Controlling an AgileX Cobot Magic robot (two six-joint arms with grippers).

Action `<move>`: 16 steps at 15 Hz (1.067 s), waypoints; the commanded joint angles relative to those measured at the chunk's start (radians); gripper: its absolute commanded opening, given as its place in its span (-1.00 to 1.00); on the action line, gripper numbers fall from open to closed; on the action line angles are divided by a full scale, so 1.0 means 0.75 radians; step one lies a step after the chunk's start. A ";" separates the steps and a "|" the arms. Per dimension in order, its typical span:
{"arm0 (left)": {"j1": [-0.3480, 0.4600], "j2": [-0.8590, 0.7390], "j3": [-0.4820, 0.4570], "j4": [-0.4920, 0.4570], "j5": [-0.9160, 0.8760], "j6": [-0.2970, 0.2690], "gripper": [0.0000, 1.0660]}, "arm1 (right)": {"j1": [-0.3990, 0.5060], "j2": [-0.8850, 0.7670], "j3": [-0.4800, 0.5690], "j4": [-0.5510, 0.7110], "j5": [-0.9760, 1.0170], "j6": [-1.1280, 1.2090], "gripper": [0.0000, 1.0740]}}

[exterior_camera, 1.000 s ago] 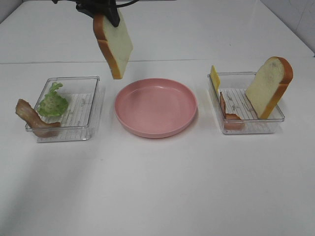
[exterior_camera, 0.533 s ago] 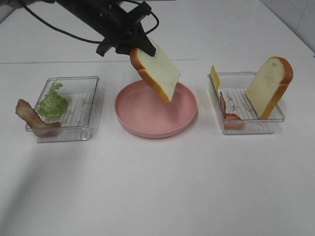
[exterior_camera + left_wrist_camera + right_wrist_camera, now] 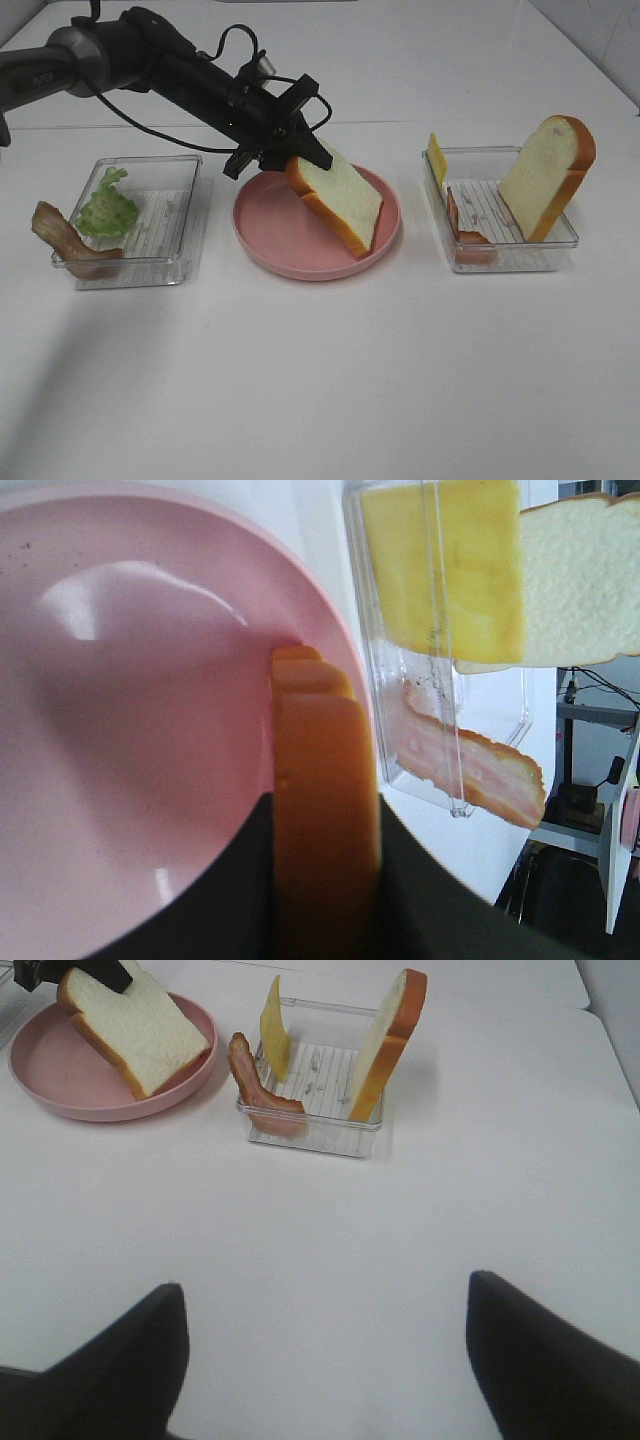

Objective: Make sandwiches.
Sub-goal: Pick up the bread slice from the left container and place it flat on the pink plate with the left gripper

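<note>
At the left arm's controls, I am holding a bread slice [image 3: 340, 200] by its top crust in the left gripper [image 3: 293, 160]. The jaws are clamped on the crust, and the slice is slanting down onto the pink plate [image 3: 262, 240], which is sitting mid-table [image 3: 320, 380] toward the far edge. I judge the tilt is for laying the slice flat as the sandwich's base. Its low corner is seeming to touch the plate's rim on the side facing the right edge, though I cannot confirm contact.

The right gripper [image 3: 325, 1360] is hanging over bare table with fingers spread wide, gripping nothing and facing the clear tray [image 3: 510, 262] near the right edge. In that tray a second bread slice [image 3: 548, 175], a cheese slice [image 3: 437, 157] and a bacon strip [image 3: 465, 235] are standing propped on edge, probably for easy pinching. Near the left edge a left tray [image 3: 160, 265] is holding lettuce [image 3: 107, 210], and a second bacon strip [image 3: 62, 238] is draping over its wall.
</note>
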 commanded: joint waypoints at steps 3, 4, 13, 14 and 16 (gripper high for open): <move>-0.007 0.008 -0.004 0.009 -0.011 0.003 -0.85 | -0.009 -0.017 0.004 0.003 -0.004 -0.005 0.36; -0.007 0.008 -0.004 0.011 -0.011 0.003 -0.60 | -0.009 -0.017 0.004 0.003 -0.004 -0.005 0.36; -0.064 0.005 -0.317 0.504 0.151 -0.224 0.41 | -0.009 -0.017 0.004 0.003 -0.004 -0.005 0.36; -0.097 0.005 -0.355 0.647 0.187 -0.252 0.41 | -0.009 -0.017 0.004 0.003 -0.004 -0.005 0.36; -0.163 0.005 -0.444 0.880 0.197 -0.312 0.41 | -0.009 -0.017 0.004 0.003 -0.004 -0.005 0.36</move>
